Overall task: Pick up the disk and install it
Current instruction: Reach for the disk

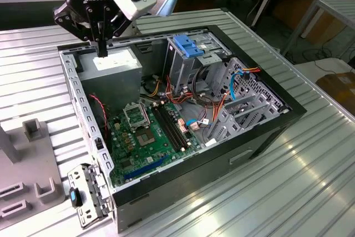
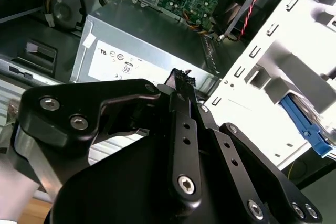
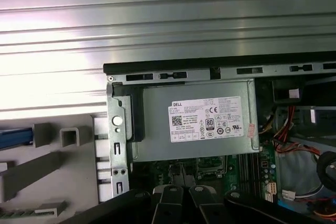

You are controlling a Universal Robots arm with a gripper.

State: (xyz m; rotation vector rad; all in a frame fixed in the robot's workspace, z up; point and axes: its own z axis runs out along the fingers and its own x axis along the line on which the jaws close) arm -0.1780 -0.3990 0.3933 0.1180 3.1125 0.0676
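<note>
The black gripper (image 1: 102, 51) hangs with fingers pressed together, empty, just over the grey metal power-supply box (image 1: 117, 66).

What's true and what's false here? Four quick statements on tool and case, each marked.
1. The black tool hangs above the grey power-supply box with white label. True.
2. The tool's jaws are spread wide. False: they are shut, nothing between them.
3. The black computer case lies open, green motherboard exposed. True.
4. The bright blue plastic bracket lies on the motherboard. False: it sits atop the grey metal cage.
</note>
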